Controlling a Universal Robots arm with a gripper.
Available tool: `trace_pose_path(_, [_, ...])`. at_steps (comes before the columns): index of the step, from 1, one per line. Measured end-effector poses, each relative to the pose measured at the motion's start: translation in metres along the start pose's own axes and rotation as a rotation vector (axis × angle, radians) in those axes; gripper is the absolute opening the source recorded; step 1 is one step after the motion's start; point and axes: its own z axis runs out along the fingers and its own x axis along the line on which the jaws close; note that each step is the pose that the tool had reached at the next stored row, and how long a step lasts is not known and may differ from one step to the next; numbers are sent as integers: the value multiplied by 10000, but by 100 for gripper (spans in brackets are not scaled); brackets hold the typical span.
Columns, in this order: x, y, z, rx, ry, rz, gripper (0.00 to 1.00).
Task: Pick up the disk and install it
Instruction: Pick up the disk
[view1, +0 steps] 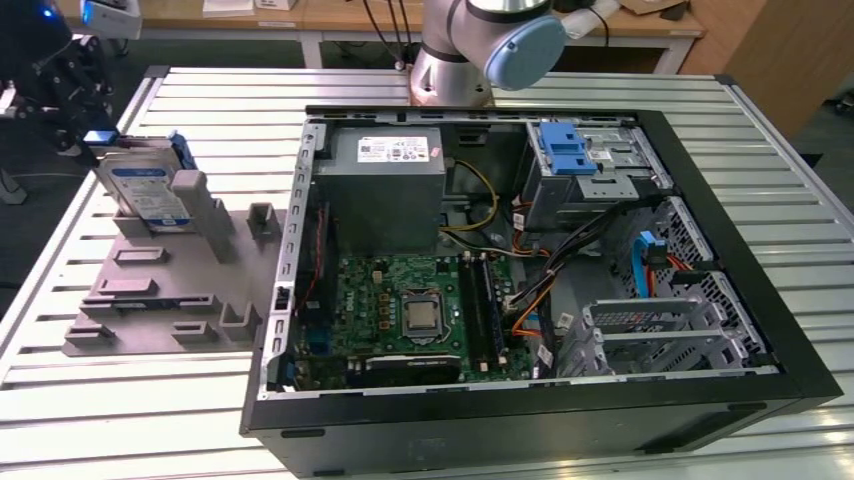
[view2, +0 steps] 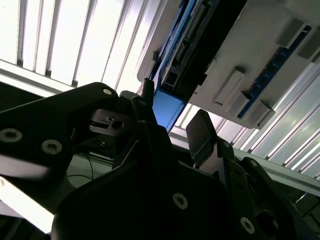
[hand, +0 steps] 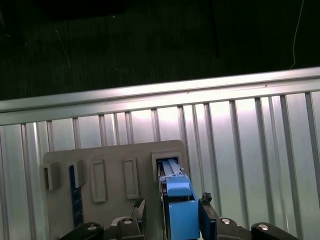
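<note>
Disk (view1: 144, 190) standing on edge in grey holder (view1: 160, 295), hand (hand: 172, 206) astride

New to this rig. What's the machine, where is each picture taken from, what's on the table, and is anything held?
One robot arm stands at the edge of a slatted metal table. The exterior view takes in the scene: an open computer case lies on the table; on the exterior view's left a grey fixture holds the disk upright. Both wrist views come from cameras on the arm. In the first wrist view the gripper straddles the disk's blue edge, jaws open, a gap showing. Nothing is held.
</note>
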Motion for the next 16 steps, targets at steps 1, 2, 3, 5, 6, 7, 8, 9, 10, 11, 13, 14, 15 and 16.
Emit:
trace_pose_path(1, [0,0,11,-1,-2,-2,53])
trace_pose_path(2, [0,0,20,-1,-3,-3,53])
trace_pose_path(3, [-2,0,29,-2,-2,-3,53])
trace_pose_path(5, [-4,0,49,-2,-2,-4,53])
trace_pose_path(6, [-6,0,61,-1,-3,-3,53])
trace_pose_path(7, [-8,0,73,-1,-3,-4,53])
trace_pose_path(8, [-13,1,82,-3,-2,-3,53])
trace_pose_path(9, [-17,1,88,-2,-2,-6,53])
trace_pose_path(10, [-22,1,95,-2,-2,-9,53])
trace_pose_path(11, [-24,2,106,-1,-3,-11,53])
trace_pose_path(13, [-26,3,126,-1,-3,-11,53])
trace_pose_path(14, [-26,4,137,-1,-2,-11,53])
trace_pose_path(15, [-26,5,147,-1,-3,-11,53])
trace_pose_path(16, [-26,5,157,-1,-2,-12,53])
